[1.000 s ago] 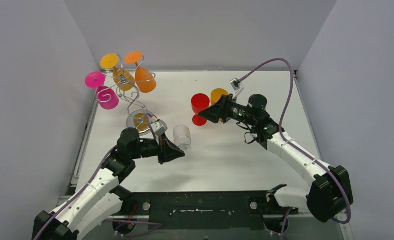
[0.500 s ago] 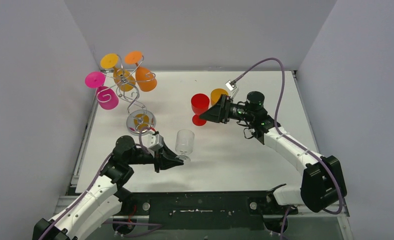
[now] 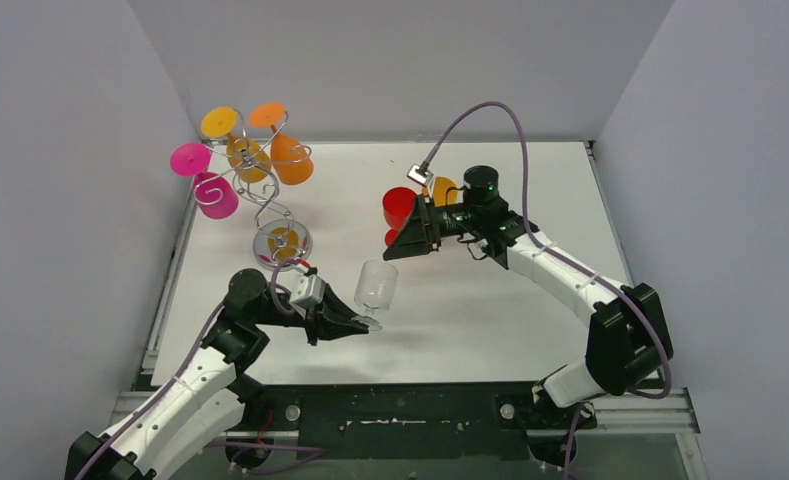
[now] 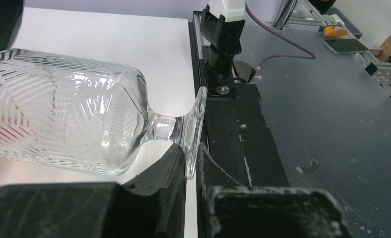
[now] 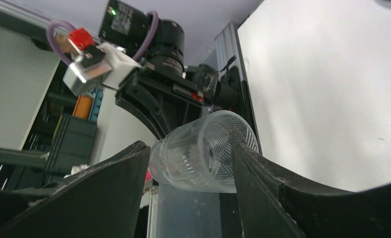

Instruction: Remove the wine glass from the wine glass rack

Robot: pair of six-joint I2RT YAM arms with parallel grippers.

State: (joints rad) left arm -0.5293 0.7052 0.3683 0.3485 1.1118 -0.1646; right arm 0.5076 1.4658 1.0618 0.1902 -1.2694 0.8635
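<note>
We are pinching the wine glass (image 3: 375, 287) by its foot in our closed left gripper (image 3: 363, 324), off the rack (image 3: 282, 242) at 10 o'clock, tilting its bowl toward our open-jawed right gripper (image 3: 400, 247), probably for a handover.

Clear line-etched wine glass (image 3: 374, 284), silver rack (image 3: 282, 241).

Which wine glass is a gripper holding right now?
The clear ribbed glass, pinched at its foot by the left gripper; the coloured glasses hang on the rack or stand on the table.
</note>
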